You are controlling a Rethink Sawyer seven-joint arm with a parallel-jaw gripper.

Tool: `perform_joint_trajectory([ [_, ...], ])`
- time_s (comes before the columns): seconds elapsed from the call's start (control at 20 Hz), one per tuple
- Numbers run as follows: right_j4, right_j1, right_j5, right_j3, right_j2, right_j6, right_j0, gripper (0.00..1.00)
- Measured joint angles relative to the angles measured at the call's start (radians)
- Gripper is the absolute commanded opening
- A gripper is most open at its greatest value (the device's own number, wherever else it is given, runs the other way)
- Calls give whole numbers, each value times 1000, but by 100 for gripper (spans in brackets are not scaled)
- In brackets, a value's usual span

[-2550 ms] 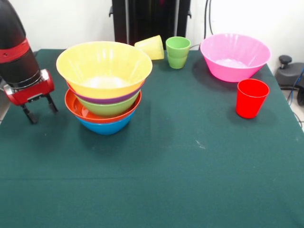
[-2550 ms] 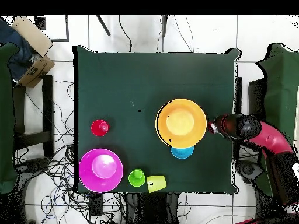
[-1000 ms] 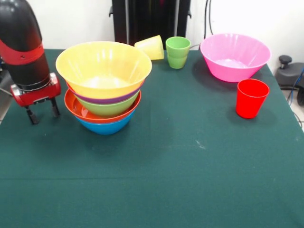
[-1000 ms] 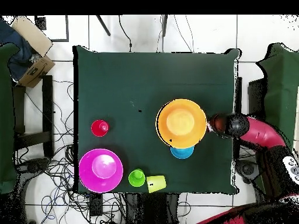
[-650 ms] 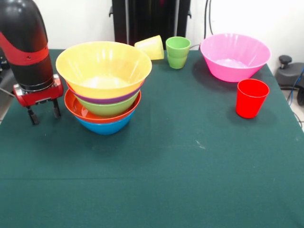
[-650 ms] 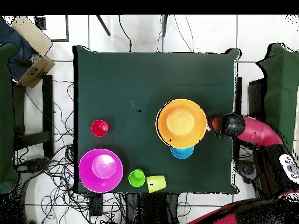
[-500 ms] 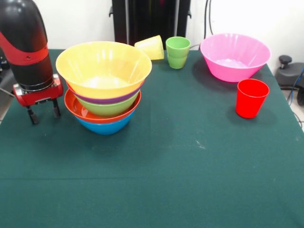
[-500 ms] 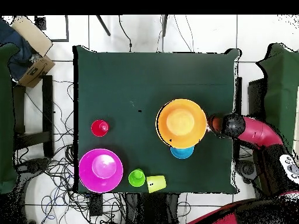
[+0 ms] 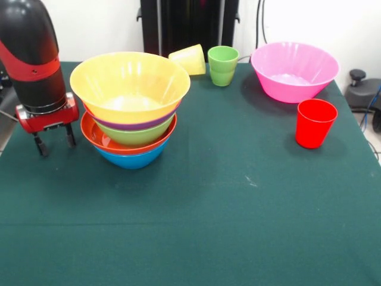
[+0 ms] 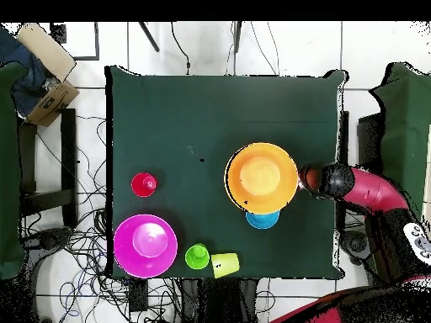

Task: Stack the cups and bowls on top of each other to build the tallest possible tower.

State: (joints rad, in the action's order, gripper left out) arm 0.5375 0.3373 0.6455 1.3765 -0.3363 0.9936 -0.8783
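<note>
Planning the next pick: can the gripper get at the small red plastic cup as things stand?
Probably yes. The small red plastic cup stands upright alone on bare green cloth. The open gripper is across the table, with the tower of nested bowls between, so the arm would likely need to pass over or around it.

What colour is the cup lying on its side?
Yellow cup; the front view shows it best.

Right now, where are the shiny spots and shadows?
Front view: pale glare sits inside the yellow-orange bowl and the pink bowl; the red cup and the tower cast soft shadows. Overhead view: flat light, hardly any shadow on the table.
</note>
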Motion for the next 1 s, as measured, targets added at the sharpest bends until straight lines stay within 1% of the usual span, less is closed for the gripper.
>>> perform_joint_trajectory([
  [0.55,-13,30,0,0,4,0,36,100],
  [1.0,-34,48,0,16,7,0,39,100],
])
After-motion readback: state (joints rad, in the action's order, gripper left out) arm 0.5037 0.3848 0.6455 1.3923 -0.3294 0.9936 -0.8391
